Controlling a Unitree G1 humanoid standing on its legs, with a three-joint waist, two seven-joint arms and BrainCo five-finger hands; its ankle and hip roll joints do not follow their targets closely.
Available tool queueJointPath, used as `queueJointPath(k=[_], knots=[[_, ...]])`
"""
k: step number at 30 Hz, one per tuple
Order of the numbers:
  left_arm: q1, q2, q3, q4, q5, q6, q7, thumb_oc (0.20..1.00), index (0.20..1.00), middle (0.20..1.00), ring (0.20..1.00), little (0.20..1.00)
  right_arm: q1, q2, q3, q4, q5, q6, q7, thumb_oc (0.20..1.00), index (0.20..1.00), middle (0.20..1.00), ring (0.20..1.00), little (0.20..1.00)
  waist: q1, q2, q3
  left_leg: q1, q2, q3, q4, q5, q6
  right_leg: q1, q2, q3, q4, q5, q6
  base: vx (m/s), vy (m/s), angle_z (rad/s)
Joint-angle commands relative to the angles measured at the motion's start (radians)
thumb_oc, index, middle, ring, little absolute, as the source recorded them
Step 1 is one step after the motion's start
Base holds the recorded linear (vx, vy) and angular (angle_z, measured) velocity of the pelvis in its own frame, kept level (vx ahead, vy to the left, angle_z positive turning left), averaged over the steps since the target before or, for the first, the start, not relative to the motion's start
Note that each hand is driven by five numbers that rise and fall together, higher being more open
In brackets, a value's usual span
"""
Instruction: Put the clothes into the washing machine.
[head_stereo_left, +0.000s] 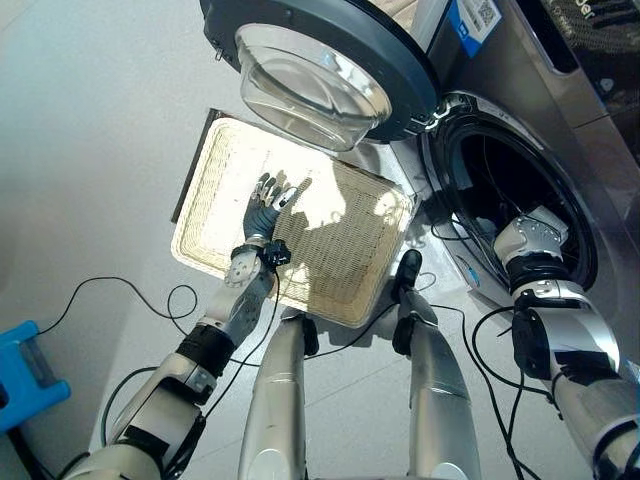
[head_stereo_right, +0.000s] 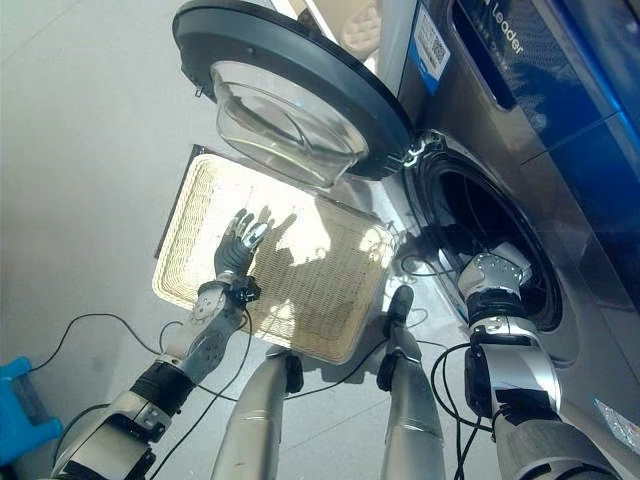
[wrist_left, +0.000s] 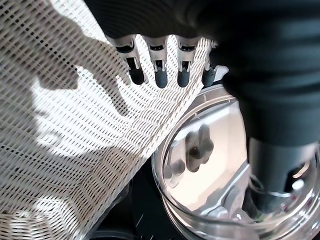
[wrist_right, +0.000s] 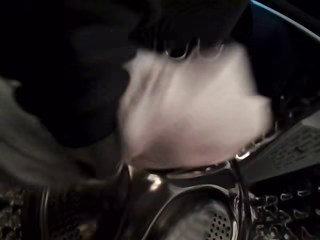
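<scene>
A front-loading washing machine (head_stereo_left: 560, 110) of brushed grey metal is standing with its round door (head_stereo_left: 320, 70) swung wide, the door's dark ring framing a deep, clear glass bowl. On the pale floor (head_stereo_left: 90, 130) just beside the machine, partly under the open door, a shallow rectangular wicker basket (head_stereo_left: 350, 270) of tight cream weave is lying flat. The left hand (head_stereo_left: 268, 205) is hovering over the basket's woven bottom with its silver, dark-tipped fingers straight and slightly spread, holding nothing. The right arm is reaching through the dark circular opening (head_stereo_left: 520, 190), so the right hand is hidden inside the drum and whether its fingers are apart or closed cannot be told. In the right wrist view a soft, pale piece of clothing (wrist_right: 195, 105) is showing as a blurred bundle inside the drum (wrist_right: 200, 210), above its shiny perforated steel wall. A blue plastic object (head_stereo_left: 25, 375) is sitting on the floor at the left.
</scene>
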Motion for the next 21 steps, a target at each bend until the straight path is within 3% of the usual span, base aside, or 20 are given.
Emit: queueJointPath(k=[1,14,16,18,19,21], knots=[[-0.001,-0.005,-0.007,-0.062,0.003,-0.027,0.009,1.000,1.000,1.000,1.000,1.000,0.012,-0.124,0.047,0.018,-0.121,0.125,-0.073,1.000,1.000,1.000,1.000,1.000,-0.006,0.063,-0.024,0.026,-0.073,0.048,-0.049,-0.036,-0.016,0.020,-0.027,-0.069,0.173,-0.148,0.116,0.00,0.000,0.00],[-0.019,-0.021,-0.001,-0.023,0.017,-0.033,-0.013,1.000,1.000,1.000,1.000,1.000,0.010,-0.124,0.122,0.132,-0.479,0.374,-0.161,1.000,1.000,1.000,1.000,1.000,0.006,0.065,-0.024,0.023,-0.077,0.047,-0.050,-0.035,-0.011,0.017,-0.027,-0.073,0.177,-0.150,0.112,0.00,0.000,0.00],[-0.018,-0.023,0.001,-0.019,0.018,-0.034,-0.017,1.000,1.000,1.000,1.000,1.000,0.014,-0.123,0.146,0.145,-0.614,0.424,-0.184,1.000,1.000,1.000,1.000,1.000,0.007,0.065,-0.024,0.022,-0.077,0.045,-0.045,-0.036,-0.010,0.017,-0.027,-0.074,0.179,-0.150,0.111,0.00,0.000,0.00],[-0.020,-0.029,0.003,-0.011,0.029,-0.035,-0.021,1.000,1.000,1.000,1.000,1.000,0.018,-0.114,0.210,0.170,-0.892,0.507,-0.207,1.000,1.000,1.000,1.000,1.000,0.010,0.063,-0.024,0.020,-0.075,0.044,-0.039,-0.036,-0.008,0.014,-0.027,-0.075,0.187,-0.154,0.108,0.00,0.000,0.00],[-0.020,-0.030,0.004,-0.011,0.031,-0.035,-0.020,1.000,1.000,1.000,1.000,1.000,0.018,-0.113,0.214,0.170,-0.905,0.511,-0.208,1.000,1.000,1.000,1.000,1.000,0.010,0.063,-0.024,0.020,-0.075,0.044,-0.039,-0.036,-0.008,0.014,-0.027,-0.075,0.187,-0.154,0.108,0.00,0.000,0.00],[-0.015,-0.033,0.006,0.000,0.050,-0.045,-0.025,1.000,1.000,1.000,1.000,1.000,0.037,-0.114,0.283,0.181,-1.147,0.568,-0.201,1.000,1.000,1.000,1.000,1.000,0.011,0.062,-0.024,0.021,-0.071,0.046,-0.038,-0.034,-0.006,0.014,-0.029,-0.078,0.191,-0.156,0.107,0.00,0.000,0.00]])
